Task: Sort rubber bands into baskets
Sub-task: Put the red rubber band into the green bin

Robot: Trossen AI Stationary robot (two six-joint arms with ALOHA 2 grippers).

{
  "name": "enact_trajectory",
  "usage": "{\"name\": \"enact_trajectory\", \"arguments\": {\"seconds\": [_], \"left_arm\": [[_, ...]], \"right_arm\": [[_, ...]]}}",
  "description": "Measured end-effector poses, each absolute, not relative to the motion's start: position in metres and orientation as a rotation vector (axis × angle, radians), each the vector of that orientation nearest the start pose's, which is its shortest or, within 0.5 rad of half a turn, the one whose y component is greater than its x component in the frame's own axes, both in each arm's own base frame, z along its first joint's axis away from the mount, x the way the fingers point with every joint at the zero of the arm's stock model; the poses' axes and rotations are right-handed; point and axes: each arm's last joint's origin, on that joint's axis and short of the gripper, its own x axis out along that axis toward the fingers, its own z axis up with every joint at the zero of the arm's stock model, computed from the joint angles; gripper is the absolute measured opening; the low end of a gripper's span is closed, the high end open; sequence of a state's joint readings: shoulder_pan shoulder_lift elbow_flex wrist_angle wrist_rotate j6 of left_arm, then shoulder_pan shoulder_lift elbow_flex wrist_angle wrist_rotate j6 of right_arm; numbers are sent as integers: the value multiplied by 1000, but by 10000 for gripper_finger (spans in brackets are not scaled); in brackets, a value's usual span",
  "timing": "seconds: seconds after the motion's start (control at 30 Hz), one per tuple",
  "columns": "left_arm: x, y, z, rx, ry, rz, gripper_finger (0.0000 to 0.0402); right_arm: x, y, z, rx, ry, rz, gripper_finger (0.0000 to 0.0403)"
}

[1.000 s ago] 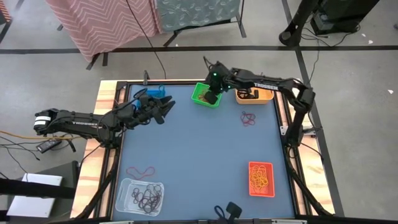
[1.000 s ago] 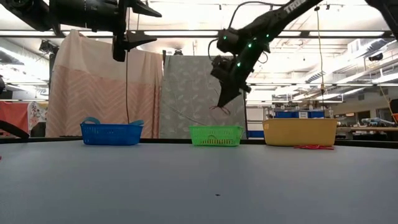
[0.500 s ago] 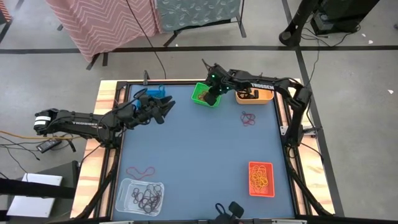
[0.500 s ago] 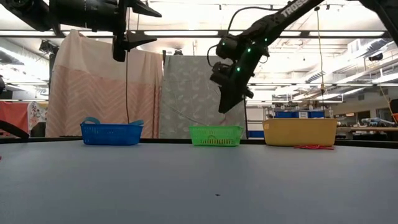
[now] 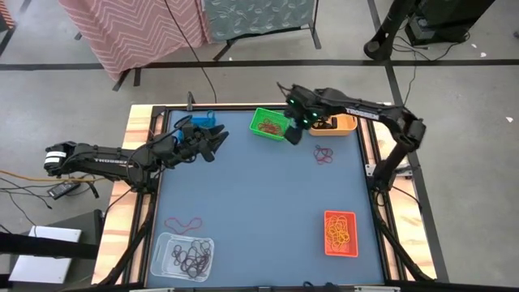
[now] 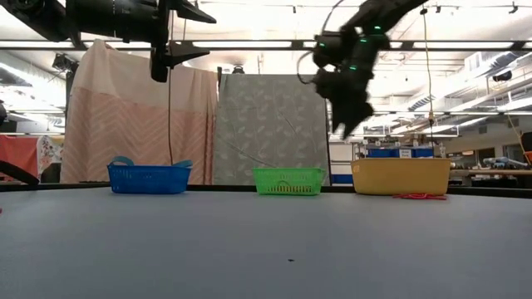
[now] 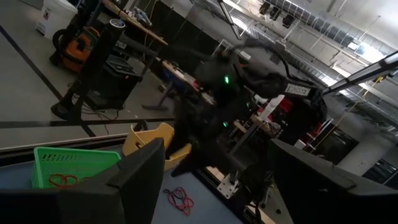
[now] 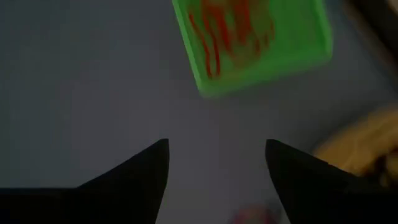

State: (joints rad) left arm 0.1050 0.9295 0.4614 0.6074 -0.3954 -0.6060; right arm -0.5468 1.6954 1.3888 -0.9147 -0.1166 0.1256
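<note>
Red bands [image 8: 227,34] lie in the green basket [image 5: 269,124] at the desk's [image 5: 259,195] far edge as the right claw [image 5: 293,135] hangs just beside it, fingers [image 8: 134,171] apart and empty. The left claw [image 5: 217,139] waits spread near the blue basket [image 6: 149,178]. More bands [image 5: 324,155] lie loose near the yellow basket [image 6: 401,175].

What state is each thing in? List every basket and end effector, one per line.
Green basket: holds red bands.
Yellow-orange basket: holds dark bands.
Red-orange basket: holds bands.
Clear basket: holds dark bands.
Right end effector: open, empty.
Left end effector: open, empty.
</note>
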Motion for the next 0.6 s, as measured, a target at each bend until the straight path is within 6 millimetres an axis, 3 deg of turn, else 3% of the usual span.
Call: {"name": "enact_trajectory", "arguments": {"seconds": [0.23,0.33,0.43,0.6], "left_arm": [[199,32,271,-612,-286,442,286],[199,32,271,-612,-286,442,286],[199,32,271,-612,-286,443,286],[199,32,271,-613,-286,442,286]], "right_arm": [[225,-134,224,691,1201,-590,261],[209,-125,205,788,1211,-675,254],[206,-124,192,849,1242,-714,252],[218,-132,171,854,1284,-739,251]]}}
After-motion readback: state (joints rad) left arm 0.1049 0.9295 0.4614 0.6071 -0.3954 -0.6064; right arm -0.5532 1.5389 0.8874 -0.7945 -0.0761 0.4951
